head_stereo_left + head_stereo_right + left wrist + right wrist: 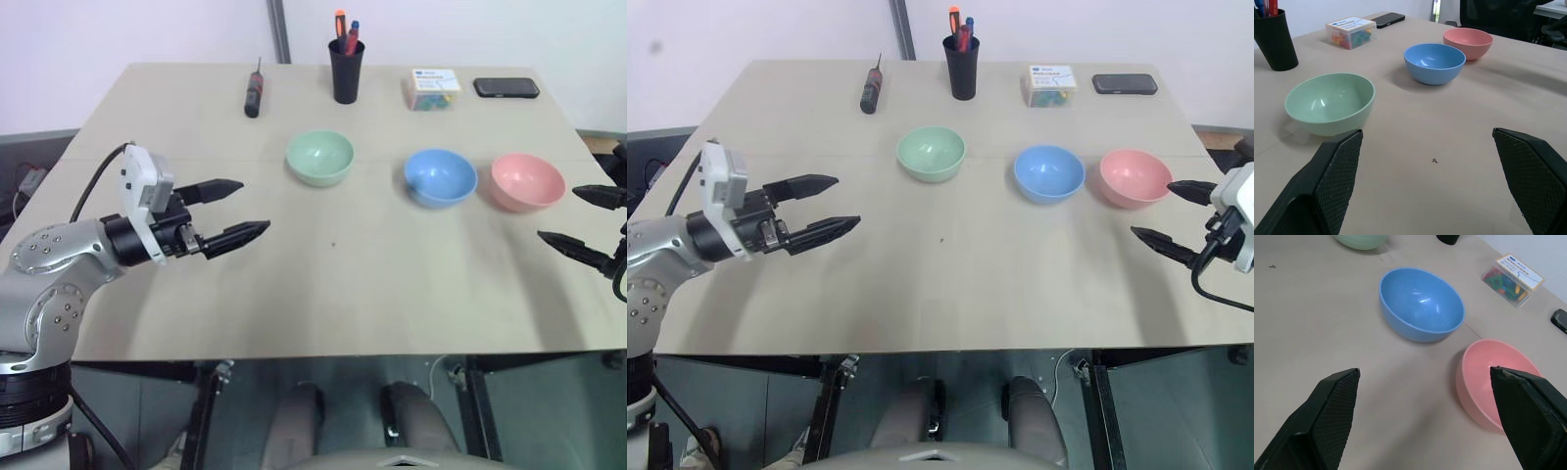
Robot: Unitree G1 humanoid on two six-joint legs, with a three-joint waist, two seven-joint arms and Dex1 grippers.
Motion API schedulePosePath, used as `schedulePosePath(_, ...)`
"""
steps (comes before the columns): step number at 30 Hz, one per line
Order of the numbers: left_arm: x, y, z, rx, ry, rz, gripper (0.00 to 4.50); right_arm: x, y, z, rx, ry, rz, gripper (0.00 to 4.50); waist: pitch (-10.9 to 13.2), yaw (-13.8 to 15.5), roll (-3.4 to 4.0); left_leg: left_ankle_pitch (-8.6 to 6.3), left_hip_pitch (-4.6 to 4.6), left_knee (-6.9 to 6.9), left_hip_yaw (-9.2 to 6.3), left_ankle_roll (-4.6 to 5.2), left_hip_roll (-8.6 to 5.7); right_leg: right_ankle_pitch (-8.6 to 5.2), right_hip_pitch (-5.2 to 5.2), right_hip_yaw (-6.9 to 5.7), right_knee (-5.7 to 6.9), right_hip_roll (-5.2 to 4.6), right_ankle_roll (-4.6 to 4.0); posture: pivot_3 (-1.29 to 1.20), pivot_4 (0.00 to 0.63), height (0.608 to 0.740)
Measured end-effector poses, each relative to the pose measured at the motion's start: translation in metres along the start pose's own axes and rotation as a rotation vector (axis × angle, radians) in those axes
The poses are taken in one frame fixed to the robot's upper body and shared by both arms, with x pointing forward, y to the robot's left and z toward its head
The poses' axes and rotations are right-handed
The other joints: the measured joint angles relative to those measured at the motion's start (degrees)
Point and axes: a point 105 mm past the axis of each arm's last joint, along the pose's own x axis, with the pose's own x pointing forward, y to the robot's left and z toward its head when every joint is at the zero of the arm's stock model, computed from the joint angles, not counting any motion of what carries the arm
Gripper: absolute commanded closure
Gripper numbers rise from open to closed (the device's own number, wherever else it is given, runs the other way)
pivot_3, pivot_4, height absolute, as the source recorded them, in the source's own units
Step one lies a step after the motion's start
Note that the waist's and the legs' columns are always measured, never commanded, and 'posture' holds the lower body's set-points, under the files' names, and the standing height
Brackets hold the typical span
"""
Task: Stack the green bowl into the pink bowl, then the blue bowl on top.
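While both arms hover level over table (392,284), left gripper (233,211) and right gripper (1166,215) jaws wide, empty

A pale beige desk (323,284) carries three empty bowls in a row, each standing apart from the others: the green bowl (319,157) toward the left, the blue bowl (441,177) right of the middle, and the pink bowl (527,181) just beside it. Along the far edge lie a dark screwdriver (255,93), a black pen cup (346,70) (pens standing in it), a clear box of coloured clips (432,89) and a black phone (506,87).
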Motion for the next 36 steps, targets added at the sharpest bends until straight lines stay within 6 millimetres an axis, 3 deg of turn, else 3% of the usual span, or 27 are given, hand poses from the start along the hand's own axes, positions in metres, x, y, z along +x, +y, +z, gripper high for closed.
schedulePosePath(5,0.001,-0.002,0.001,-0.022,-0.016,-0.012,0.0,0.001,-0.003,-0.001,-0.013,-0.001,-0.006,0.04,0.0,-0.02,0.0,0.0,0.0,0.0,0.01,0.0,0.0,0.0,0.0,0.01,0.0,-0.01,0.0,0.0,0.15,0.74)
schedulePosePath(13,0.003,-0.007,0.004,-0.036,-0.046,-0.035,0.0,0.025,-0.007,-0.006,-0.062,0.022,-0.005,0.04,0.0,-0.1,0.0,0.0,0.04,0.01,0.05,0.0,0.0,0.0,0.0,0.05,0.03,0.0,0.0,0.0,0.15,0.74)
schedulePosePath(18,0.006,-0.017,0.012,-0.003,-0.087,-0.081,0.0,0.063,-0.031,-0.016,-0.072,0.068,-0.073,0.04,0.01,-0.41,0.01,0.01,0.1,0.03,0.18,-0.01,0.02,0.01,-0.07,0.19,0.1,0.03,0.0,0.0,0.15,0.74)
schedulePosePath(24,0.015,-0.036,0.02,0.027,-0.157,-0.185,0.0,0.122,-0.032,-0.031,-0.036,0.108,-0.012,0.04,0.01,-0.59,0.01,0.01,-0.02,0.02,0.29,-0.02,0.02,0.01,-0.2,0.3,0.14,0.02,-0.01,0.0,0.15,0.74)
schedulePosePath(28,0.021,-0.046,0.017,0.028,-0.177,-0.213,0.0,0.142,-0.033,-0.047,-0.033,0.169,0.007,1.76,0.01,-0.13,0.02,0.01,-0.08,-0.01,0.35,-0.02,0.0,0.01,-0.22,0.33,0.01,-0.02,-0.01,0.0,0.15,0.74)
schedulePosePath(34,0.025,-0.056,0.01,0.02,-0.173,-0.195,0.0,0.142,-0.042,-0.065,-0.031,0.237,-0.018,4.09,0.01,-0.34,0.02,0.01,-0.04,-0.04,0.36,-0.02,0.01,0.02,-0.23,0.35,0.03,-0.03,-0.01,0.0,0.15,0.74)
schedulePosePath(35,0.025,-0.057,0.009,0.018,-0.17,-0.19,0.0,0.142,-0.043,-0.066,-0.033,0.241,-0.02,4.44,0.01,-0.41,0.02,0.01,-0.03,-0.04,0.36,-0.02,0.01,0.02,-0.22,0.35,0.05,-0.02,-0.01,0.0,0.15,0.74)
schedulePosePath(36,0.025,-0.057,0.009,0.017,-0.169,-0.186,0.0,0.142,-0.044,-0.066,-0.04,0.241,-0.023,4.44,0.01,-0.5,0.02,0.01,0.0,-0.04,0.37,-0.01,0.01,0.02,-0.22,0.36,0.08,-0.02,-0.01,0.0,0.15,0.74)
